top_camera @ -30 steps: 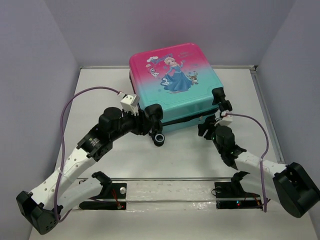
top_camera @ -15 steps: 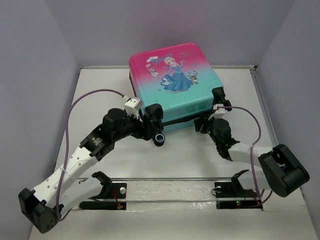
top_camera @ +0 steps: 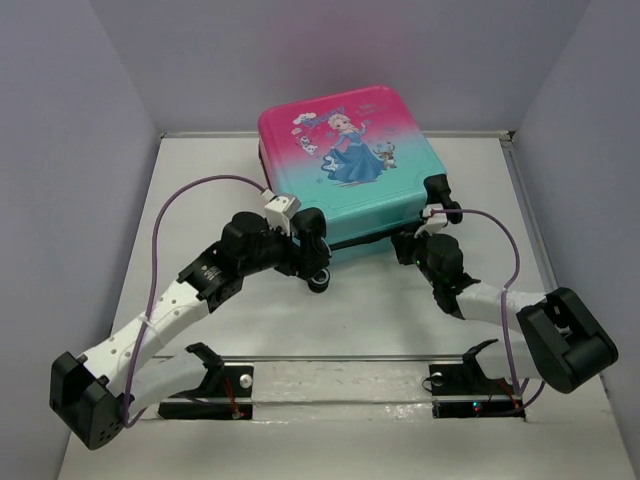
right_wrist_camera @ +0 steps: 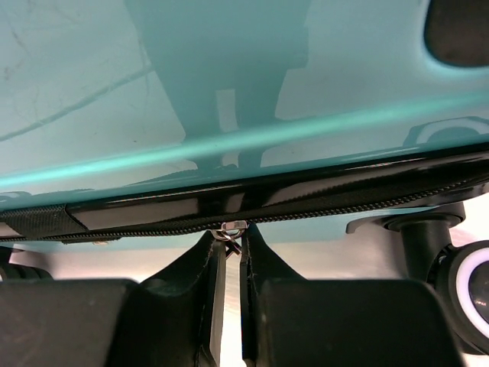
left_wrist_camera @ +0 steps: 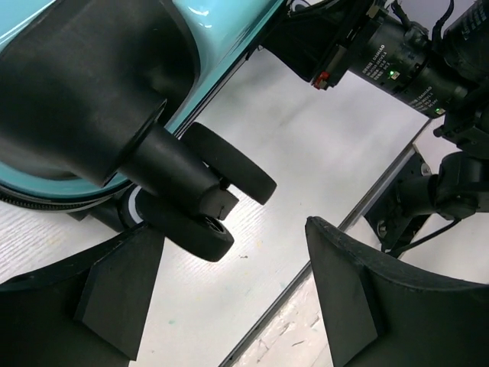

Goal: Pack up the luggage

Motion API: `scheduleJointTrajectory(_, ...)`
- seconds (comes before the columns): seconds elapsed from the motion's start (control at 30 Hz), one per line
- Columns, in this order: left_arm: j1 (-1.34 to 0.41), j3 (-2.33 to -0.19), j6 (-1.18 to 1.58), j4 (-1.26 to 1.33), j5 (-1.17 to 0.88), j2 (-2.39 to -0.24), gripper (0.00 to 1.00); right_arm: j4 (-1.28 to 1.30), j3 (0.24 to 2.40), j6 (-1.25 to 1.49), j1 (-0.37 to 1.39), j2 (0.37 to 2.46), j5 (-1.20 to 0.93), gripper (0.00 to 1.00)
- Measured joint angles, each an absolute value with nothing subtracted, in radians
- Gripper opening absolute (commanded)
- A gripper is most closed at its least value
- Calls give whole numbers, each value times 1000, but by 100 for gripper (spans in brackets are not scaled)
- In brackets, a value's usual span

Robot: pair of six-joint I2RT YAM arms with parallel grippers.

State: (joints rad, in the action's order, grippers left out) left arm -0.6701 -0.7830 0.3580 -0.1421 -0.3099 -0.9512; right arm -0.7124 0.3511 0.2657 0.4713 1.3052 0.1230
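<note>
The luggage (top_camera: 345,170) lies flat and closed at the back of the table, pink-to-teal shell with the princess print facing up. My left gripper (top_camera: 308,258) is open at its front left corner, and the fingers straddle a black wheel (left_wrist_camera: 229,164) without touching it. My right gripper (top_camera: 410,245) holds the zipper pull at the front edge near the right wheel (top_camera: 437,190). In the right wrist view the right gripper (right_wrist_camera: 229,233) is shut on the small metal zipper pull (right_wrist_camera: 231,228) of the black zipper line, under the teal shell (right_wrist_camera: 229,76).
A clear rail (top_camera: 340,375) on two black brackets runs across the near edge of the table. Grey walls close in the left, back and right sides. The right arm's wrist (left_wrist_camera: 397,53) shows at the top of the left wrist view.
My right gripper moved in to the luggage's front edge and shut on the zipper pull. My left gripper opened wider and slid right, around the front left wheel.
</note>
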Motion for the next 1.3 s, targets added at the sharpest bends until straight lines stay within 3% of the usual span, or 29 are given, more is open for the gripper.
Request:
scheduleJointTrajectory(0.03, -672, -783, 362, -131, -314, -964, 81, -710, 351, 266, 471, 1303, 122, 7)
scheduleJointTrajectory(0.1, -673, -782, 376, -107, -325, -988, 67, -709, 351, 274, 472, 1300, 107, 7)
scheduleJointTrajectory(0.13, -673, -780, 385, -98, -325, -997, 58, -707, 351, 284, 473, 1297, 101, 7)
scheduleJointTrajectory(0.17, -672, -777, 397, -90, -327, -1009, 39, -706, 350, 288, 474, 1295, 98, 7)
scheduleJointTrajectory(0.27, -673, -773, 422, -89, -342, -1040, 23, -701, 350, 305, 504, 1284, 124, 7)
scheduleJointTrajectory(0.37, -684, -773, 438, -75, -365, -1058, 15, -696, 350, 311, 586, 1278, 161, 7)
scheduleJointTrajectory(0.5, -697, -775, 456, -52, -392, -1069, 9, -677, 356, 313, 730, 1270, 215, 7)
scheduleJointTrajectory(0.8, -701, -896, 442, -133, -432, -1168, 6, -662, 402, 385, 946, 1291, 376, 7)
scheduleJointTrajectory(1.1, -696, -1093, 367, -314, -443, -1254, 6, -973, 604, 469, 1188, 1686, 554, 7)
scheduleJointTrajectory(1.3, -686, -1214, 315, -487, -387, -1311, 6, -1230, 728, 538, 1213, 1935, 692, 7)
